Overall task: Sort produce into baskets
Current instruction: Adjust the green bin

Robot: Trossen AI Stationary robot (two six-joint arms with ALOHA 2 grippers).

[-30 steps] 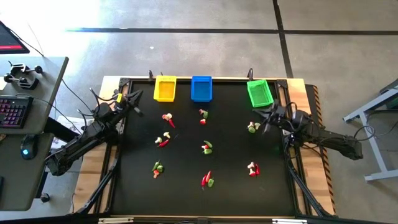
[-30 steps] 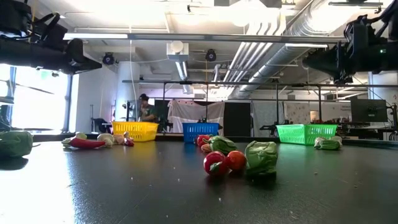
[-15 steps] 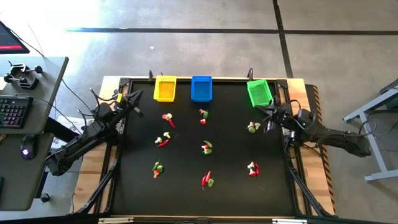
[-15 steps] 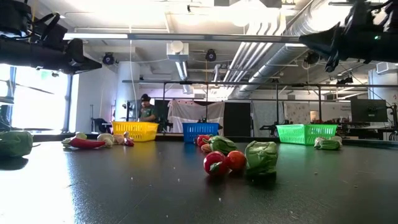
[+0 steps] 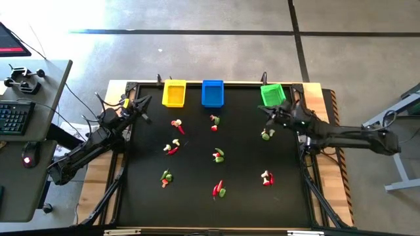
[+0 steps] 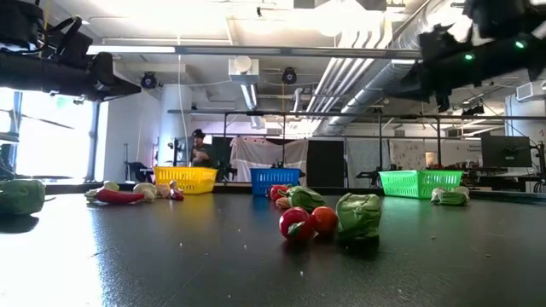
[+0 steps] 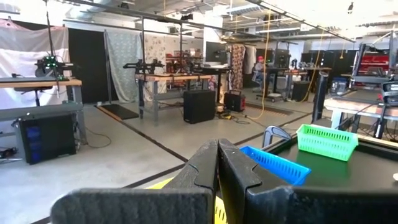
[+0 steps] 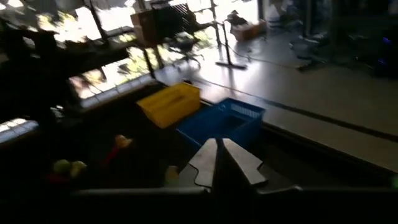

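Note:
Three baskets stand in a row along the table's far edge: yellow (image 5: 174, 93), blue (image 5: 212, 93) and green (image 5: 273, 96). Small clusters of produce lie spread over the black mat, among them one (image 5: 267, 134) near the green basket, one mid-table (image 5: 218, 156) and one (image 6: 328, 217) close to the low camera. My right gripper (image 5: 264, 110) is shut and hangs in the air just near-left of the green basket, pointing toward the blue basket (image 8: 221, 124) and the yellow one (image 8: 169, 102). My left gripper (image 5: 147, 100) is shut and empty at the far left, beside the yellow basket.
The black mat (image 5: 197, 203) is framed by a wooden border. A desk with a keyboard (image 5: 14, 118) stands left of the table. In the low view, workbenches and a person (image 6: 200, 152) show in the room beyond.
My right gripper has risen and reached out from the table's right edge toward the far edge and the left, rolling a little. It now hangs beside the green basket's near left corner. It has stayed shut. The produce and baskets have not moved.

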